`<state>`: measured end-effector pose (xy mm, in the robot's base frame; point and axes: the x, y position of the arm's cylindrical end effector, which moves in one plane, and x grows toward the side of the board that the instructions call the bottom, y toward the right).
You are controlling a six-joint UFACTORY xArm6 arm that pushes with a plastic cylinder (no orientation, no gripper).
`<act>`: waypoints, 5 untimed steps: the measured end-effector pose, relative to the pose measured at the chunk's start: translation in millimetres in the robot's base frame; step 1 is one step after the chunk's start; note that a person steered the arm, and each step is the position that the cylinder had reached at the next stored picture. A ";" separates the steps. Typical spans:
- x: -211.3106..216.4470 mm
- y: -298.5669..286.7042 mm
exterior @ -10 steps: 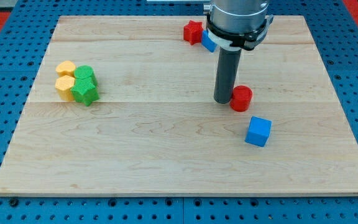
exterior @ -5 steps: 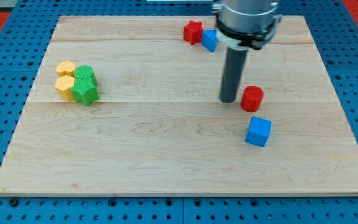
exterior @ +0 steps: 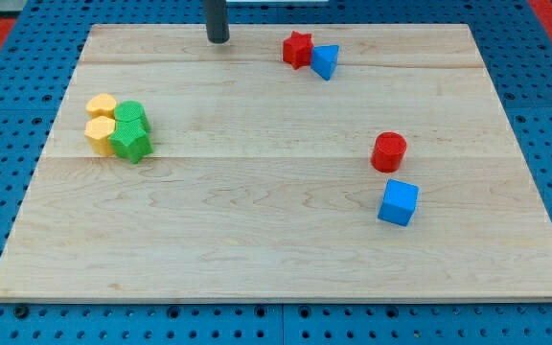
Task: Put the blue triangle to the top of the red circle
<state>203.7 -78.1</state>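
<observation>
While my tip [exterior: 218, 39] moved bare near the board's top edge, touching nothing, the blue triangle [exterior: 325, 61] sat beside the red star [exterior: 298, 49]; I judged a push from above would carry it toward the red circle [exterior: 388, 152].

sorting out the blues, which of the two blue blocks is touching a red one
The blue triangle at the view's top, pressed against the red star. The blue cube sits apart, just below the red circle.
</observation>
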 end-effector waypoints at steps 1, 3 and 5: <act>-8.7 55.7; 2.7 146.9; 38.6 148.4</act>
<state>242.3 70.3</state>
